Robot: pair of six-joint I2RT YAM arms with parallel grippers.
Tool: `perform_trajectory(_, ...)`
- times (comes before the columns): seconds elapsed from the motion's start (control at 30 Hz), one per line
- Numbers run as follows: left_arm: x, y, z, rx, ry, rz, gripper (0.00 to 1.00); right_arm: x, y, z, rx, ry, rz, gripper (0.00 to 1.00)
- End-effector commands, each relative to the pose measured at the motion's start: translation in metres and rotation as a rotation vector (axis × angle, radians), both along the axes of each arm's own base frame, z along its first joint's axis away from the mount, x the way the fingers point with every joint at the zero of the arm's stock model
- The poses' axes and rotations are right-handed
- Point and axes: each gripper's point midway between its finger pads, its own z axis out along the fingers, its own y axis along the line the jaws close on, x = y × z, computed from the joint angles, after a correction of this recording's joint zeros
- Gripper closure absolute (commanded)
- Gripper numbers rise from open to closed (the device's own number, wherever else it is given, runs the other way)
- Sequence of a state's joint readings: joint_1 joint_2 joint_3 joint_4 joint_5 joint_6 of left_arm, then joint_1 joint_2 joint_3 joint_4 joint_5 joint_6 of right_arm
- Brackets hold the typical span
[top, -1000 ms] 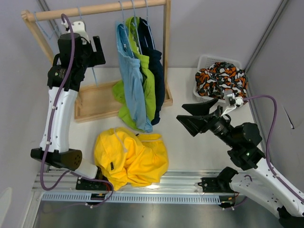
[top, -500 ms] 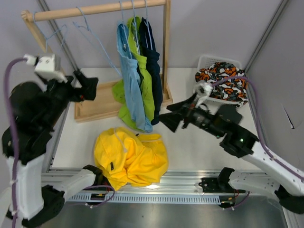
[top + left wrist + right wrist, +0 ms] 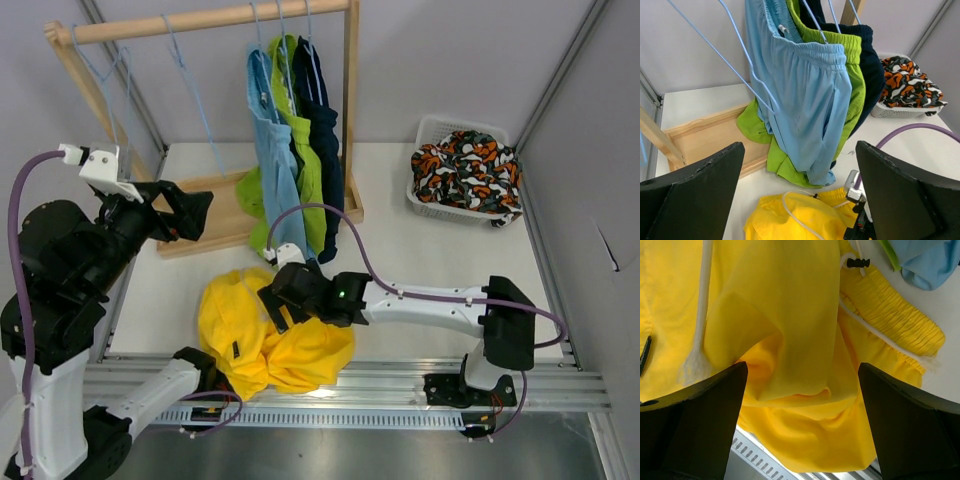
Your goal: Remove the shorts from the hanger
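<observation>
At the left edge of the top view, the left fingers [image 3: 182, 213] have moved away from the wooden rail [image 3: 200, 20], where they were a second ago, and now hang spread wide with nothing between them, pointing toward the rack. Above them, in the upper left, two light blue wire hangers [image 3: 190, 75] hang bare on the rail, so that part of the work looks finished. Lower centre, the yellow shorts [image 3: 300, 350] lie crumpled on the counter [image 3: 420, 260] near its front edge, in the same spot as before: a bright, soft heap with a ribbed waistband and a white drawcord showing. The right fingers [image 3: 272, 303] have swung across from the right to sit just over the heap's upper edge. The wrist view shows them wide apart above the folds and gripping nothing, which suggests they are about to pick the heap up. Upper centre, three pairs are on hangers, packed side by side: the light blue shorts [image 3: 275, 170], the lime green shorts [image 3: 305, 150] and the navy shorts [image 3: 328, 150], all limp and draping down to the rack's base. At upper right, the patterned shorts [image 3: 465, 165] fill the white basket [image 3: 430, 128]. By my reckoning, two pairs are off and three remain.
</observation>
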State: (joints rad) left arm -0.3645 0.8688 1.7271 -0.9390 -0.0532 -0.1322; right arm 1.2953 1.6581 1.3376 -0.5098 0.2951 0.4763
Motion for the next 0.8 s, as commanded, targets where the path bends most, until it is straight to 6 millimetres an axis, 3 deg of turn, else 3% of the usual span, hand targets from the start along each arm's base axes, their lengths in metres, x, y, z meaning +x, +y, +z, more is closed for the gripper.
perform_trajectory(0.0,-0.008,-0.006,0.009,-0.015,-0.038,-0.049,0.01,0.000,0.014,0.013,0.043,-0.043,-0.056,0.01)
perform_trajectory(0.07,-0.009,-0.006,0.009,-0.018,-0.045,-0.049,0.01,-0.006,0.018,-0.004,-0.011,-0.040,-0.055,0.01)
perform_trajectory(0.13,-0.011,-0.011,0.009,-0.021,-0.052,-0.081,0.01,-0.014,0.027,-0.008,-0.014,-0.031,-0.041,0.01)
perform_trajectory(0.3,-0.011,-0.011,0.004,-0.008,-0.057,-0.085,0.01,-0.051,0.072,-0.018,0.073,0.059,0.074,0.01)
perform_trajectory(0.33,-0.011,-0.011,0.004,-0.007,-0.059,-0.084,0.01,-0.058,0.077,-0.021,0.085,0.082,0.097,0.04)
perform_trajectory(0.37,-0.012,-0.011,0.004,-0.004,-0.060,-0.087,0.01,-0.064,0.086,-0.019,0.135,0.117,0.122,0.25)
perform_trajectory(0.43,-0.013,-0.010,0.003,0.000,-0.060,-0.089,0.01,-0.067,0.080,-0.032,0.142,0.135,0.126,0.89)
perform_trajectory(0.47,-0.014,-0.010,0.003,0.003,-0.061,-0.089,0.01,-0.062,0.079,-0.031,0.162,0.125,0.107,1.00)
perform_trajectory(0.53,-0.018,-0.009,0.003,0.004,-0.063,-0.089,0.01,-0.047,0.065,-0.013,0.197,0.090,0.075,1.00)
perform_trajectory(0.57,-0.019,-0.008,0.003,0.006,-0.067,-0.089,0.01,-0.037,0.048,-0.013,0.165,0.049,0.032,1.00)
perform_trajectory(0.6,-0.021,-0.007,0.005,0.006,-0.073,-0.089,0.01,-0.029,0.038,0.002,0.168,0.015,0.004,1.00)
perform_trajectory(0.63,-0.023,-0.007,0.004,0.007,-0.072,-0.092,0.01,-0.023,0.025,0.042,0.216,-0.041,-0.008,1.00)
perform_trajectory(0.7,-0.025,-0.008,0.005,0.009,-0.075,-0.103,0.01,-0.010,-0.003,0.098,0.229,-0.153,-0.071,1.00)
perform_trajectory(0.73,-0.029,-0.007,0.007,0.007,-0.082,-0.106,0.01,-0.010,-0.021,0.144,0.289,-0.209,-0.074,1.00)
perform_trajectory(0.77,-0.029,-0.007,0.007,0.005,-0.082,-0.106,0.01,-0.004,-0.041,0.167,0.281,-0.262,-0.113,1.00)
